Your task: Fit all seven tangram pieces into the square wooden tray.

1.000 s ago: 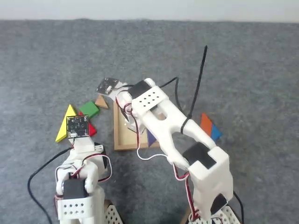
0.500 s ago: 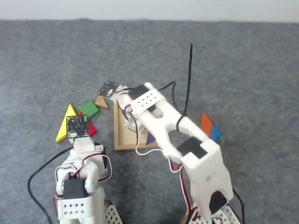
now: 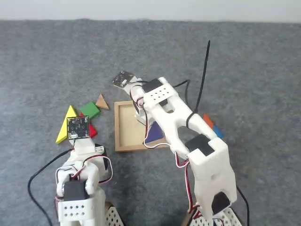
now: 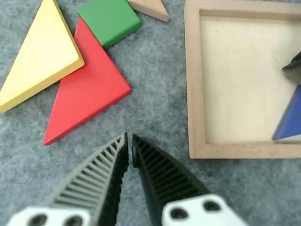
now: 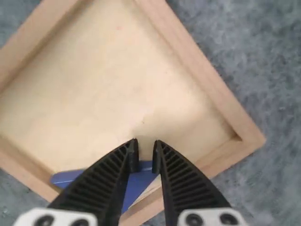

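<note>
The square wooden tray (image 3: 117, 127) lies at the table's middle. A blue-purple triangle (image 3: 155, 134) lies in its near right corner. My right arm (image 3: 164, 108) reaches over the tray. My right gripper (image 5: 145, 148) is open by a narrow gap above the tray floor (image 5: 117, 80), with the blue triangle (image 5: 143, 172) under its fingers. Left of the tray lie a yellow triangle (image 4: 40, 56), a red triangle (image 4: 87, 89), a green square (image 4: 109, 19) and a small tan triangle (image 4: 150, 7). My left gripper (image 4: 129, 141) is shut and empty, near the red triangle.
An orange piece (image 3: 208, 121) and a blue piece (image 3: 217, 132) lie together on the grey carpet right of the tray, partly behind the right arm. A black cable (image 3: 203, 75) rises from that arm. Open carpet stretches behind the tray.
The right arm has swung from the tray's left side toward its back right, uncovering more of the tray floor and the blue-purple triangle. The left arm has stayed put.
</note>
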You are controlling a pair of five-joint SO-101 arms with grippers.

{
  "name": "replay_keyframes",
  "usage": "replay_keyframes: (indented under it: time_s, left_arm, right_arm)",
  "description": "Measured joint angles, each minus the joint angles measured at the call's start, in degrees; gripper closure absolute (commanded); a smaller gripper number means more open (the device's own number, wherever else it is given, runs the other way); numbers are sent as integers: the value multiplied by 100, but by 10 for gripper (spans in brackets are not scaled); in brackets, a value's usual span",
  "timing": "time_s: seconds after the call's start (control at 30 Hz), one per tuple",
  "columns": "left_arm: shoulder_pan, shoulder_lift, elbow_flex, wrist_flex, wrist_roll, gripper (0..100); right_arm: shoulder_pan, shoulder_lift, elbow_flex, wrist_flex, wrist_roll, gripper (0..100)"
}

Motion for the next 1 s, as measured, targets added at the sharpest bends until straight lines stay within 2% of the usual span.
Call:
replay_keyframes:
  time_s: [0.33, 0.7, 1.0]
  left_arm:
    - [0, 0, 0, 0, 0, 985]
    - [0, 0, 0, 0, 0, 985]
    - [0, 0, 0, 0, 0, 985]
  right_arm:
    - [26, 0, -870, 993, -264, 932]
    - [26, 404, -976, 1116, -273, 933]
    - [105, 404, -985, 2154, -88, 932]
